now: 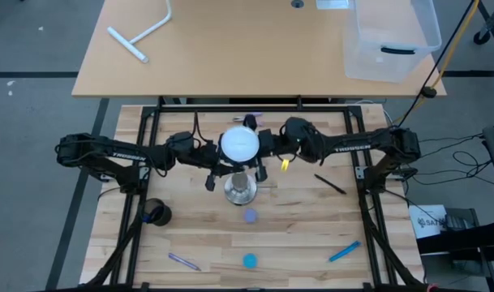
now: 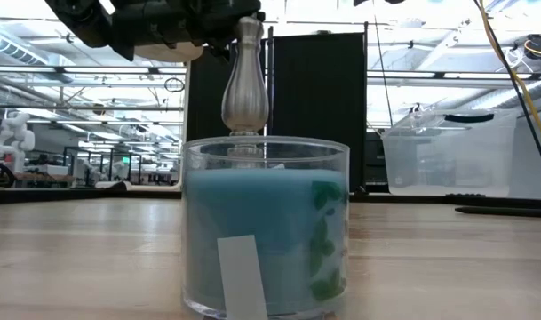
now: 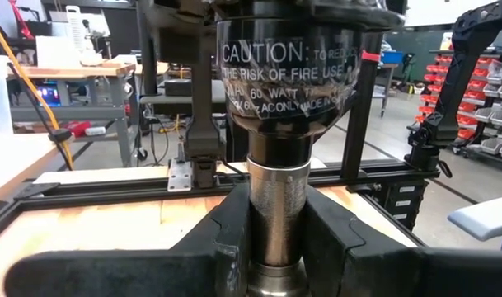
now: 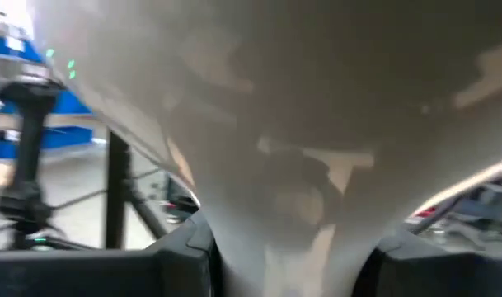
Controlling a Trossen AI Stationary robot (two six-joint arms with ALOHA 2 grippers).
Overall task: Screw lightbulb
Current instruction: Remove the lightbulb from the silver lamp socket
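The wooden table carried the silvery socket stand near its middle. Both arms met over it from either side. The left gripper was clamped on the stand's metal post just below the black socket cup, steadying it. The lightbulb, a white frosted globe, sat directly above the stand at the socket top. The right gripper pinched the bulb's narrowing neck, fingers on both sides. The bulb looked light, smooth and slippery, and probably brittle; holding low on the neck with modest pressure seemed the safest way to turn it. A blue candle jar stood nearer.
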